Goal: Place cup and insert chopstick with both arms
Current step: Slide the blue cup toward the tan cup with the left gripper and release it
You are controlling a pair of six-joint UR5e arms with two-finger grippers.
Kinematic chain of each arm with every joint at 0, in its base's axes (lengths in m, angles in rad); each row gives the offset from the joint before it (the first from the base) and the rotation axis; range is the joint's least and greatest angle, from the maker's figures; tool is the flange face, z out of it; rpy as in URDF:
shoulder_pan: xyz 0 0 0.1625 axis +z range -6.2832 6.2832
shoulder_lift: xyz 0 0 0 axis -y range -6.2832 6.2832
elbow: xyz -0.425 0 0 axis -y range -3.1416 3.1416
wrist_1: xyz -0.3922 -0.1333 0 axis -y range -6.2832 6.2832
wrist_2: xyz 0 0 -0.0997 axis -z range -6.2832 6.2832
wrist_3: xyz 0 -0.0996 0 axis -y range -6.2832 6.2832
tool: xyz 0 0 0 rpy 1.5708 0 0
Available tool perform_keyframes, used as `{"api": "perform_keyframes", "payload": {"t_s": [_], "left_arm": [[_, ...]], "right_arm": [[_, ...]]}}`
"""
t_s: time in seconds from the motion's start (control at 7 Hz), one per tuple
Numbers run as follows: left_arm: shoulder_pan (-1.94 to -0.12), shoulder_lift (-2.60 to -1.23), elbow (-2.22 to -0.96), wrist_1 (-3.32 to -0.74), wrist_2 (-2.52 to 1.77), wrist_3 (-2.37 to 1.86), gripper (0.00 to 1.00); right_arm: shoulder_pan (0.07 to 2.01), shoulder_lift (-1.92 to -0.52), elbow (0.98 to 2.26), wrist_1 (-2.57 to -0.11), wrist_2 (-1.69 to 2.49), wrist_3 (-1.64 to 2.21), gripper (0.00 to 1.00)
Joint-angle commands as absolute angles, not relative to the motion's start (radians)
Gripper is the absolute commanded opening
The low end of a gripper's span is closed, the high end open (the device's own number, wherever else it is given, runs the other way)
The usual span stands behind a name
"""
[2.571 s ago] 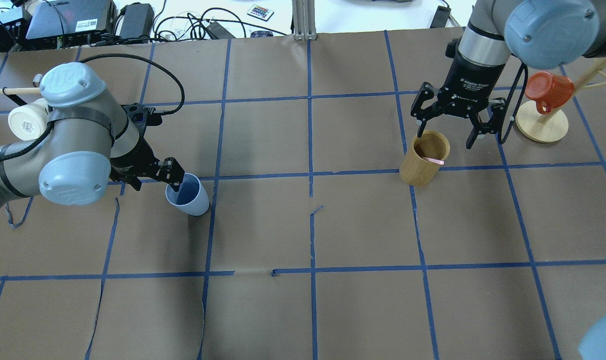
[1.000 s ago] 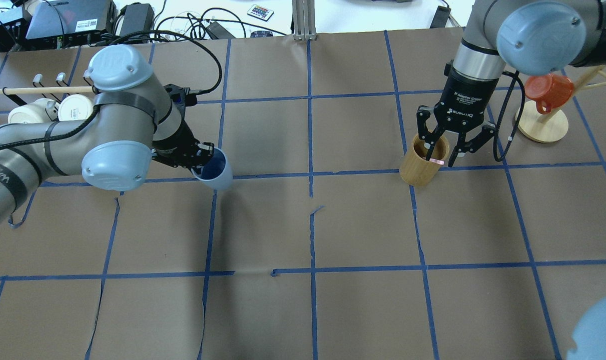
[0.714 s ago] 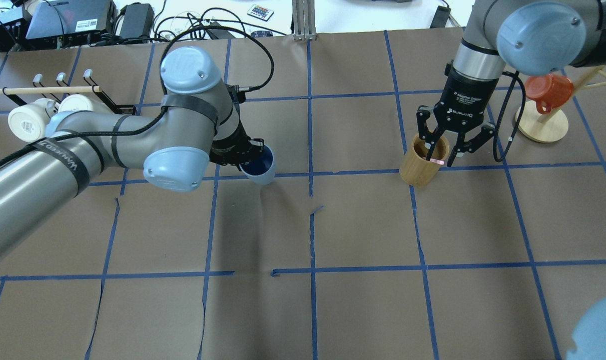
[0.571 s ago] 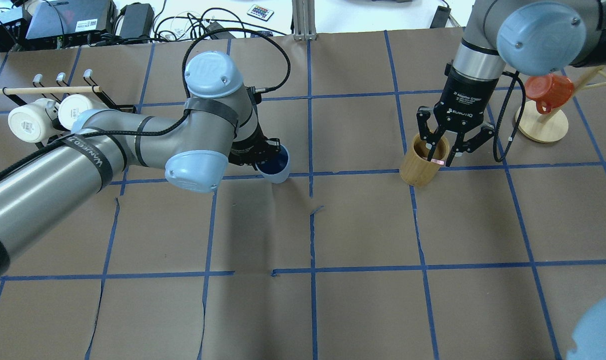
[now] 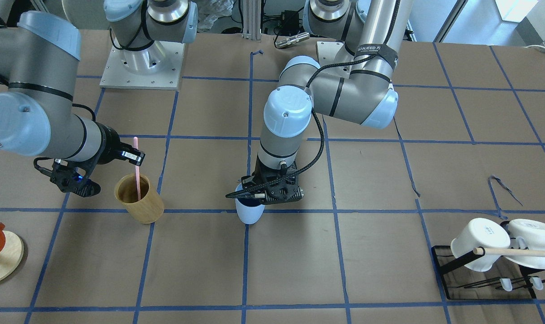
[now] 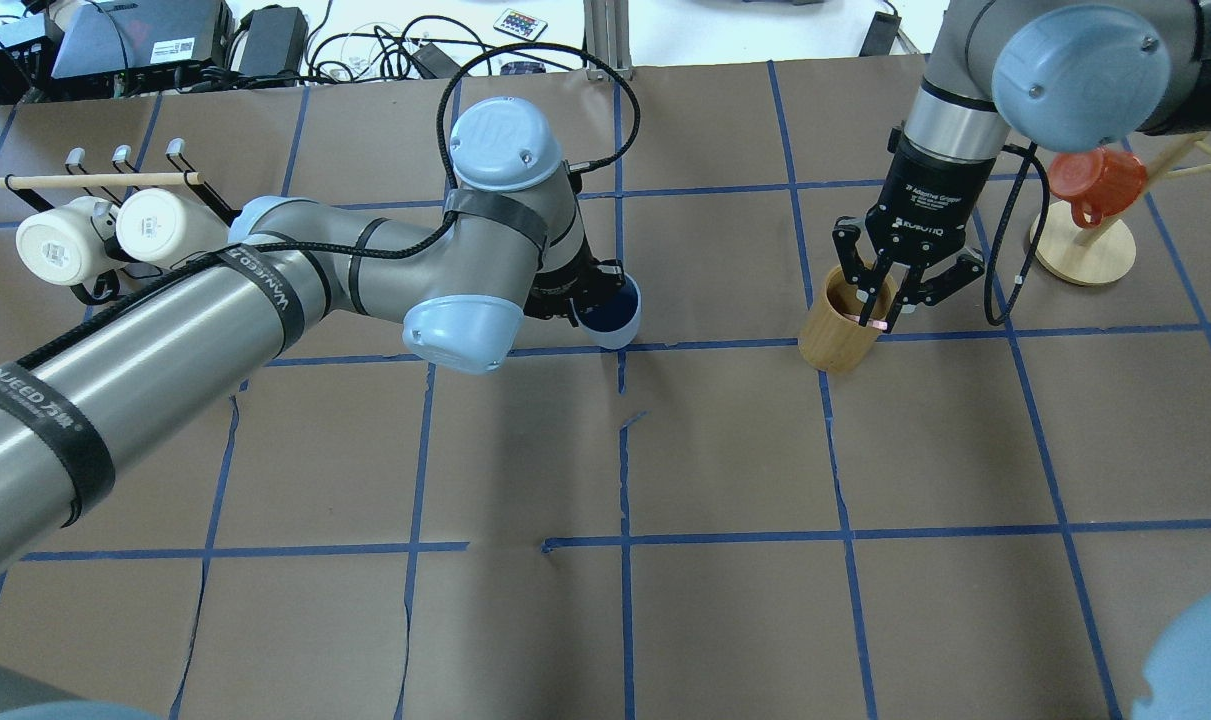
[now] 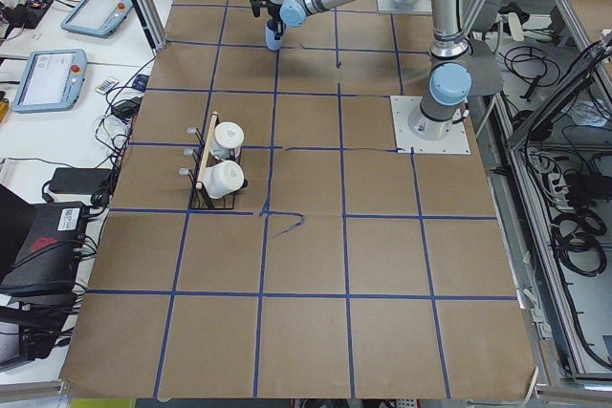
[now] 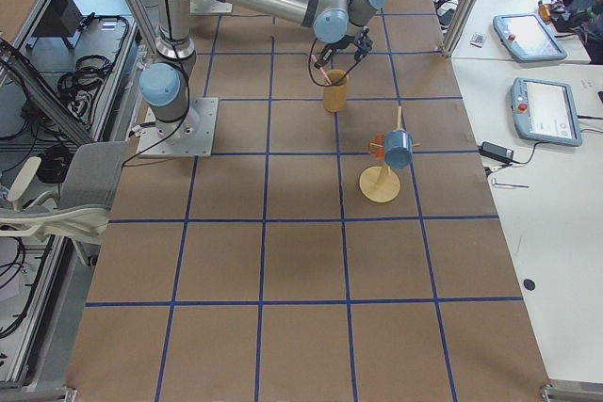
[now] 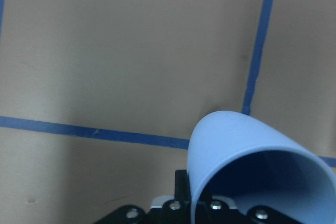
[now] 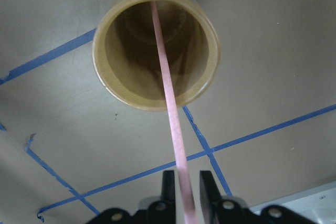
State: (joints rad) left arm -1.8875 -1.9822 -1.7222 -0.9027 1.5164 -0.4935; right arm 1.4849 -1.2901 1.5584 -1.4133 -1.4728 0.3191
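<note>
My left gripper (image 5: 258,198) is shut on the rim of the light blue cup (image 5: 249,215), holding it slightly tilted, low over the table's centre by a blue tape line. The cup also shows in the overhead view (image 6: 613,318) and in the left wrist view (image 9: 247,150). I cannot tell whether it touches the table. My right gripper (image 5: 135,155) is closing on the pale pink chopstick (image 5: 137,173), which stands upright with its lower end inside the tan wooden cup (image 5: 139,202). The right wrist view shows the chopstick (image 10: 167,77) running from between the fingers down into the wooden cup (image 10: 110,82).
A black rack (image 5: 448,258) with two white mugs and a wooden rod stands at the table's end on my left side. A round wooden stand (image 6: 1083,250) with a red mug (image 6: 1095,180) is just beyond the right gripper.
My left arm has carried the blue cup from the left side to the table's centre. My right gripper has come down over the wooden cup and is closing on the pink chopstick.
</note>
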Motion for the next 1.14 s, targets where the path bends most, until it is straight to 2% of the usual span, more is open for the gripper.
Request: {"api": "perform_keyframes", "payload": {"t_s": [0.0, 0.29, 0.43, 0.57, 0.71, 1.0], "left_arm": [[-1.899, -1.991, -1.715, -0.904, 1.526, -0.491, 0.0], [-1.899, -1.99, -1.715, -0.905, 1.528, -0.491, 0.01], [-1.899, -1.99, -1.717, -0.907, 1.529, -0.489, 0.3], [-1.899, -1.99, -1.717, -0.908, 1.531, -0.489, 0.47], [-1.899, -1.99, -1.717, -0.902, 1.531, -0.491, 0.89], [-1.896, -1.965, -1.71, -0.903, 1.531, -0.489, 0.99]], "right_arm": [[1.485, -1.29, 1.555, -1.414, -1.45, 0.319, 0.1], [1.485, -1.292, 1.546, -1.413, -1.448, 0.322, 0.0], [1.485, -1.293, 1.542, -1.411, -1.448, 0.322, 0.0], [1.483, -1.298, 1.53, -1.41, -1.45, 0.322, 0.0], [1.485, -1.301, 1.493, -1.387, -1.45, 0.322, 0.0], [1.483, -1.301, 1.421, -1.287, -1.454, 0.321, 0.0]]}}
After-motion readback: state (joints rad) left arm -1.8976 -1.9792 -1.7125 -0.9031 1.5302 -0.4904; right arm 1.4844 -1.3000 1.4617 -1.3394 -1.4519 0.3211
